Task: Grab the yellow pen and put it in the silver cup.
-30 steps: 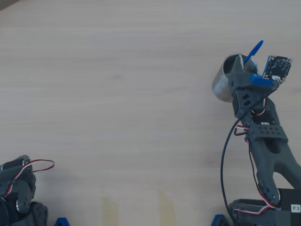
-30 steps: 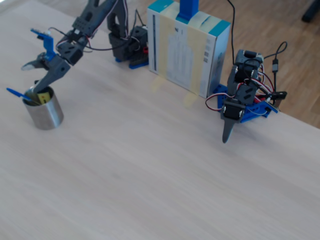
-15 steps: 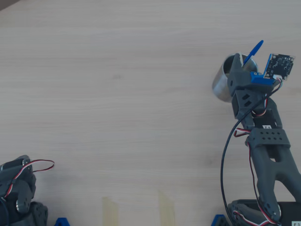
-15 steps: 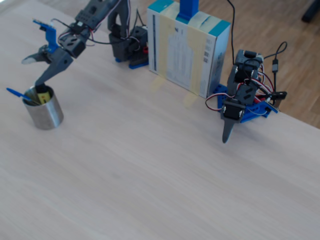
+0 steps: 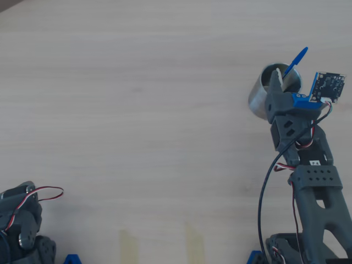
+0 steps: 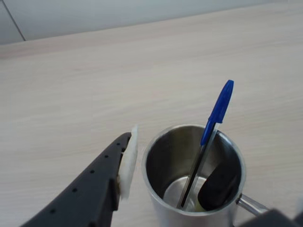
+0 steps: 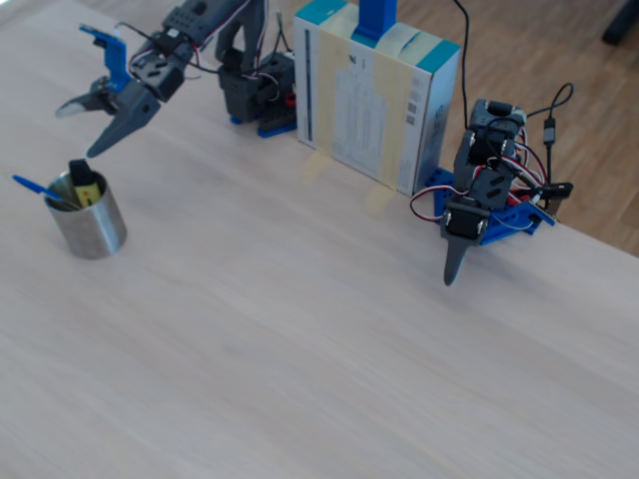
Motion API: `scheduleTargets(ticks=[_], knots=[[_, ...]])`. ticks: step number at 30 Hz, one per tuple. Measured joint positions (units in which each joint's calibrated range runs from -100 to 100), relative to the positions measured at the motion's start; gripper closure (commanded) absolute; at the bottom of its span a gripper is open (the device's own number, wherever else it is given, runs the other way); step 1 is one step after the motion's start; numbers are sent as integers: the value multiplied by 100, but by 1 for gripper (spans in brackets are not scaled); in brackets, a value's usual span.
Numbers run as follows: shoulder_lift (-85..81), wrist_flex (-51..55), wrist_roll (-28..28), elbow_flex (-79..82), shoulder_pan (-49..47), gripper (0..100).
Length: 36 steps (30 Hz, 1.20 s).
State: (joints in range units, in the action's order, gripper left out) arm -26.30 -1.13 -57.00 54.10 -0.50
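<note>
Inside the silver cup [image 7: 88, 222], at 12 o'clock from my open, empty jaws [image 7: 92, 128] in the overhead view, stands the yellow pen [image 7: 84, 186]. I'd judge it light, stiff and slick, best pinched mid-barrel.

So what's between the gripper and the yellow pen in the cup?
Nothing: in the fixed view the open gripper hangs above the yellow pen, which stands in the silver cup, with only bare air between.

We note a blue ballpoint pen [image 6: 208, 135] standing tilted, its cap toward 1 o'clock in the wrist view. A white-and-teal box [image 7: 377, 98] stands at 12 o'clock on the wooden table [image 7: 329, 349], two tape strips [image 5: 127, 247] at 6 o'clock overhead.
</note>
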Motion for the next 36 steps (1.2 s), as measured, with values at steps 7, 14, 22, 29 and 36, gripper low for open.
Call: scheduleTargets(ticks=[7, 14, 22, 29, 36], knots=[[-542, 0, 0, 568, -17, 48], [-1117, 0, 0, 1055, -17, 48], [-1726, 0, 0, 1587, -17, 48], [-2484, 0, 0, 2182, -8, 48], [-3160, 0, 0, 2759, 50, 48]])
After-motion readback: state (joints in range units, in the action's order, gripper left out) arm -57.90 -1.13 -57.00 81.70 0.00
